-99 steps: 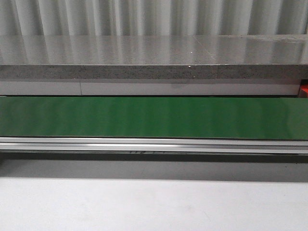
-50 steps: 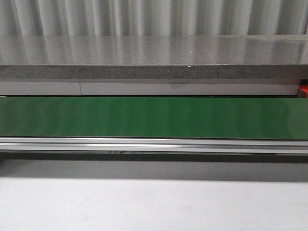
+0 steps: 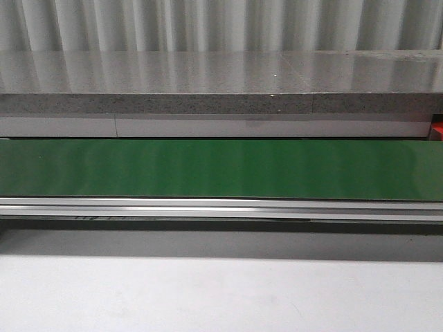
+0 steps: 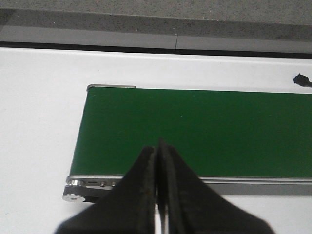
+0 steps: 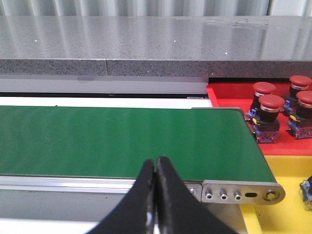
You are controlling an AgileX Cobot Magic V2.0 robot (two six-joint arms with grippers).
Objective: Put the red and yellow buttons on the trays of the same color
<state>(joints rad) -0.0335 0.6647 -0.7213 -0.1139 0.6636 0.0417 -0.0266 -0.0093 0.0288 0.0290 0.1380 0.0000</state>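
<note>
Four red buttons (image 5: 270,103) show in the right wrist view, standing upright and close together on the red tray (image 5: 229,92) just past the belt's end. Each has a domed red cap on a dark, blocky base with bluish fittings. They look rigid and fairly light, probably top-heavy, and the smooth cap would likely slip between the fingers, so I judge the squared base the better place to pinch. Beside the red tray lies the yellow tray (image 5: 278,207), where a bluish part of something (image 5: 307,187) pokes in at the frame edge; what it is cannot be told. No yellow button is clearly visible.

The green conveyor belt (image 3: 221,169) carries nothing in any view. The right gripper (image 5: 156,168) hangs over the belt's near rail with its fingers pressed together and nothing between them. The left gripper (image 4: 157,156) hovers at the belt's other end, likewise closed on nothing. Neither arm appears in the front view, where only a red sliver (image 3: 438,129) shows at the right edge.

Compared with the front pictures from a second and half a second ago, nothing differs: the belt is as bare as before.
</note>
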